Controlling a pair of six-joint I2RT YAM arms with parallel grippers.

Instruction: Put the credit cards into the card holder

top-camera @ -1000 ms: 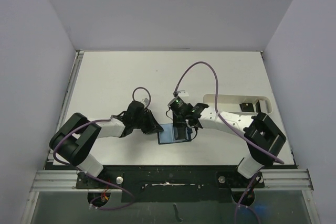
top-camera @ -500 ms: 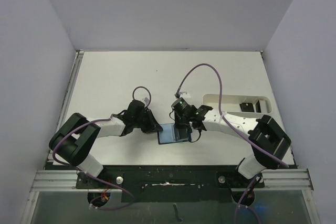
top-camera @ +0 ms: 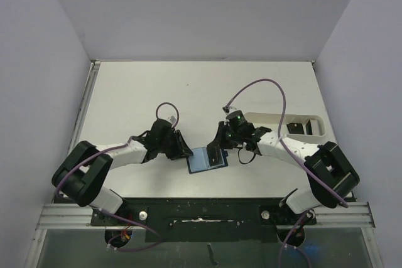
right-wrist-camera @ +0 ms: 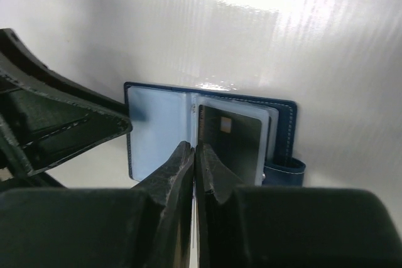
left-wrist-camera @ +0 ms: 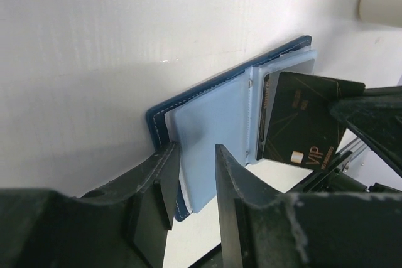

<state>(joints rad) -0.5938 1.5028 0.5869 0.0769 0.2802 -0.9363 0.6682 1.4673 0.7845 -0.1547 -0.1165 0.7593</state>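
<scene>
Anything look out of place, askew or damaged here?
Nothing stands out. The card holder lies open on the table, the left gripper partly open at one edge; the right gripper holds a black card at its pocket.

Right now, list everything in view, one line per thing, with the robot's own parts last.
card holder: one, navy with light blue pockets, open on the table between the arms.
black cards: two, black, at the holder's right-hand pockets, one in a pocket and one pinched by the right tool.
tray: one, white, right side of the table.
tray cards: two, dark, lying in the tray.
table: one, white.
left tool: one, black, partly open at the holder's left edge.
right tool: one, black, shut on a black card.
</scene>
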